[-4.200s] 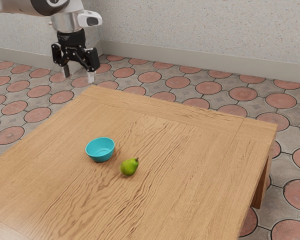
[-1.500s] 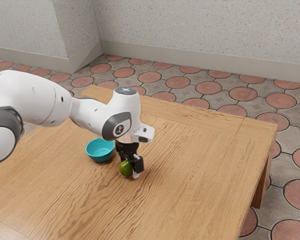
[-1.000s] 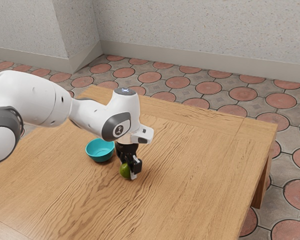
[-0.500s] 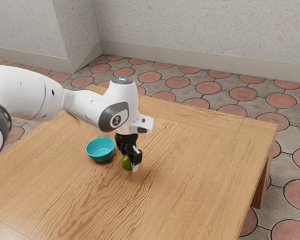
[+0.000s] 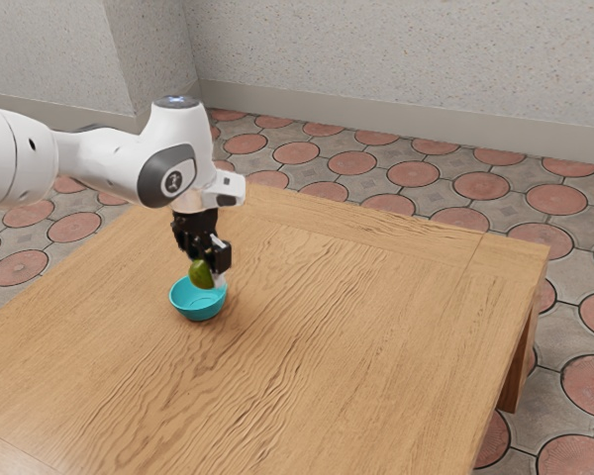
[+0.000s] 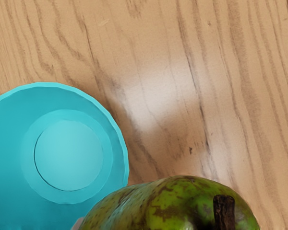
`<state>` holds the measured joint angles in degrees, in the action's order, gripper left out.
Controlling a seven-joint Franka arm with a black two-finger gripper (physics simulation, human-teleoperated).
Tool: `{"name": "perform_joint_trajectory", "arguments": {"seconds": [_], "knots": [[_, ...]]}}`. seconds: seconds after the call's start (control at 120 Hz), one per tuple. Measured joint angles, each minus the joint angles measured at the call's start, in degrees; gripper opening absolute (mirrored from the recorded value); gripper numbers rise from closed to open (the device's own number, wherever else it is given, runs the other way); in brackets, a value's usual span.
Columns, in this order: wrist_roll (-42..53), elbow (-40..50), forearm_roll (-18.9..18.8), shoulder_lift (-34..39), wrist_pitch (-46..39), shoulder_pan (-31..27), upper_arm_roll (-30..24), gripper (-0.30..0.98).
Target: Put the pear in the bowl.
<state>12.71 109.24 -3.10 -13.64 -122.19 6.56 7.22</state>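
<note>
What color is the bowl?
The bowl is bright turquoise blue, all one color. You can see it best in the wrist view.

One green pear (image 5: pixel 200 274), one turquoise bowl (image 5: pixel 198 309), one wooden surface (image 5: pixel 376 346), one white robot arm (image 5: pixel 119 158), one black pincer (image 5: pixel 207 275), one tiled floor (image 5: pixel 413 173)

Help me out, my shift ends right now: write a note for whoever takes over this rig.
Gripper: shut on the pear.
Pear: held up off the wooden table, close above the rim of the turquoise bowl, which stands upright on the table.
Done: pear grasped and lifted.
Left: probably shift it a little to center over the bowl, lower, release, then back away.
</note>
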Motion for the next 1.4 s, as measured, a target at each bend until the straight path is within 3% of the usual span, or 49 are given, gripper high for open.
{"name": "perform_joint_trajectory", "arguments": {"seconds": [0.317, 0.883, 1.142, 1.4], "knots": [[-0.53, 0.43, -3.18, -1.01, 3.41, -5.07, 0.03, 0.07], [-0.87, -6.95, -4.11, -8.76, 3.33, -5.31, -0.06, 0.05], [0.38, -7.42, -2.28, -8.92, 3.76, -5.15, -0.07, 0.45], [1.82, -7.44, -1.58, -7.8, 4.05, -4.88, -0.05, 0.62]]}}
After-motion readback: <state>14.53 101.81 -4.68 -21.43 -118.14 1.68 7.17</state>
